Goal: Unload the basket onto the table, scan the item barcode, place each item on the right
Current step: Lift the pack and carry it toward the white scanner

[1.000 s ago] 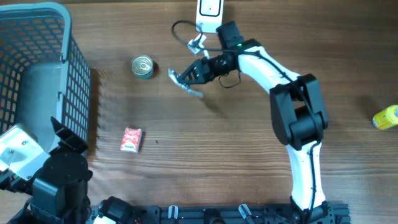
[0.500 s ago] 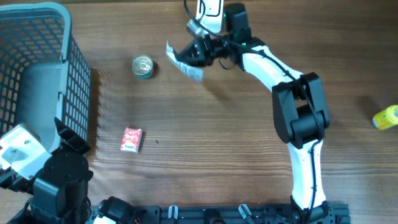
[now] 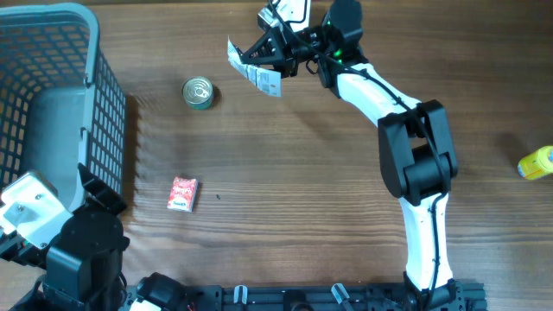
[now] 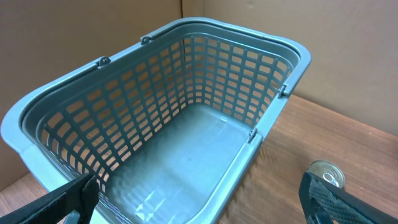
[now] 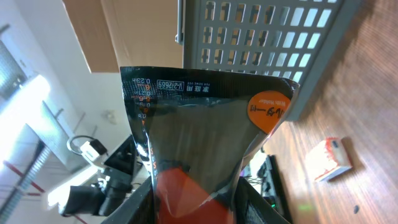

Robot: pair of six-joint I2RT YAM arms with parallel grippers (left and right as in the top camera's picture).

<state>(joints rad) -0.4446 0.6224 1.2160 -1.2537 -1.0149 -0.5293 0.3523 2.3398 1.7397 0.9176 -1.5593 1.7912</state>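
A dark foil pouch (image 5: 205,124) with an orange round sticker and a red lower part is the item, and my right gripper (image 5: 199,202) is shut on its lower end. From overhead the pouch (image 3: 255,69) hangs above the table near the far edge, tilted, with the right gripper (image 3: 282,52) just left of a white scanner (image 3: 292,10). I can make out a strip of printed text along the pouch's top edge but no barcode. My left gripper (image 4: 205,211) stands wide open above the near end of the grey basket (image 4: 249,43), holding nothing.
A small tin can (image 3: 198,93) stands left of the pouch, and a red packet (image 3: 182,193) lies further forward. The grey basket (image 3: 52,86) fills the left side. A yellow item (image 3: 536,163) lies at the right edge.
The right gripper has carried the pouch up and away towards the far edge, near the scanner, and tipped it more upright. The left arm has not moved.
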